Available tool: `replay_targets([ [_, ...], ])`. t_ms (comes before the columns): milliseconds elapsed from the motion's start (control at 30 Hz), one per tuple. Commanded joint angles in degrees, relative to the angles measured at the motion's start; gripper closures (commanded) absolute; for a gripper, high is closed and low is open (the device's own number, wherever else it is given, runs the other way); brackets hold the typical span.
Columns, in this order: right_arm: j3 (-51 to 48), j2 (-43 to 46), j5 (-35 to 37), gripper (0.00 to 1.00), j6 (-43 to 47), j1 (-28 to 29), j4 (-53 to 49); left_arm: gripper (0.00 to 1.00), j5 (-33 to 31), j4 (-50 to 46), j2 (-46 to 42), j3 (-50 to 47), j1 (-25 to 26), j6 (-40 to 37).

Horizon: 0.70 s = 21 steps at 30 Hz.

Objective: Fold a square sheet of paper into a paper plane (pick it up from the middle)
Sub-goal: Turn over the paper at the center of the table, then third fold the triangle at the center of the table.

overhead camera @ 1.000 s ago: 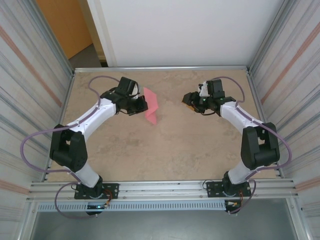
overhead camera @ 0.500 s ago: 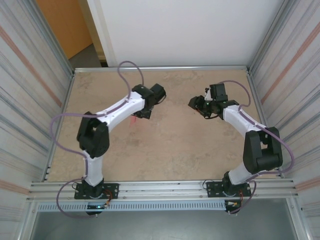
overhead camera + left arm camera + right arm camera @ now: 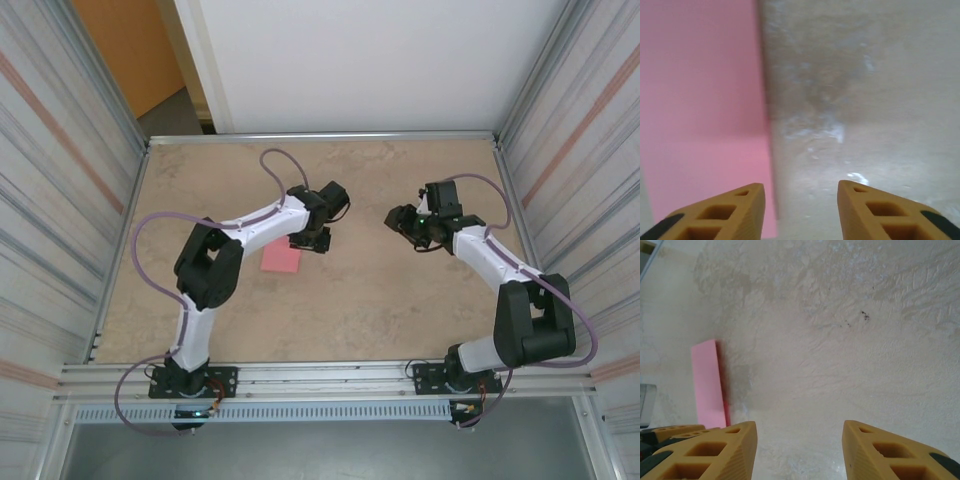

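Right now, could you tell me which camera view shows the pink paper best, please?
Top external: the pink paper lies there with most of its outline visible. Left wrist crops it; right wrist catches a foreshortened strip.

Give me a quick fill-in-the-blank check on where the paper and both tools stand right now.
1. The pink paper lies loose on the ____.
2. The left tool stands ____, with nothing between its fingers and the paper just beside it.
3. The right tool is open and holds ____.
Missing words: table; open; nothing.
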<state>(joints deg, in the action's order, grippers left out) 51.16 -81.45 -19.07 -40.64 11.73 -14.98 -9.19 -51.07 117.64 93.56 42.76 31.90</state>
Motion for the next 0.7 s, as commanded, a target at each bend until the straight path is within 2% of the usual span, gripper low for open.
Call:
replay_targets([
  [0, 2.7, -0.4, 0.3, 0.52, 3.5, 3.4, -3.9, 0.49, 11.7, 12.3, -7.2, -5.5, -1.9, 1.9],
  [100, 5.3, -4.1, 0.9, 0.52, 3.8, 8.8, -3.8, 0.43, 15.8, 19.6, -12.9, -12.8, -5.0, 4.1],
  [200, 8.5, -9.3, 0.3, 0.53, 2.2, 14.5, -1.5, 0.37, 16.7, 24.6, -19.8, -21.8, -9.0, 6.2],
  [400, 19.5, -23.6, -0.5, 0.6, 0.2, 24.5, 0.9, 0.2, 19.7, 29.4, -32.8, -38.0, -19.4, 8.3],
  [500, 25.3, -29.6, -0.4, 0.63, -0.4, 27.5, 1.3, 0.11, 20.7, 30.6, -38.3, -43.8, -23.8, 7.3],
  [667, 32.7, -37.8, 0.1, 0.66, -1.0, 30.5, -0.9, 0.03, 23.3, 33.2, -43.9, -50.1, -29.4, 5.8],
])
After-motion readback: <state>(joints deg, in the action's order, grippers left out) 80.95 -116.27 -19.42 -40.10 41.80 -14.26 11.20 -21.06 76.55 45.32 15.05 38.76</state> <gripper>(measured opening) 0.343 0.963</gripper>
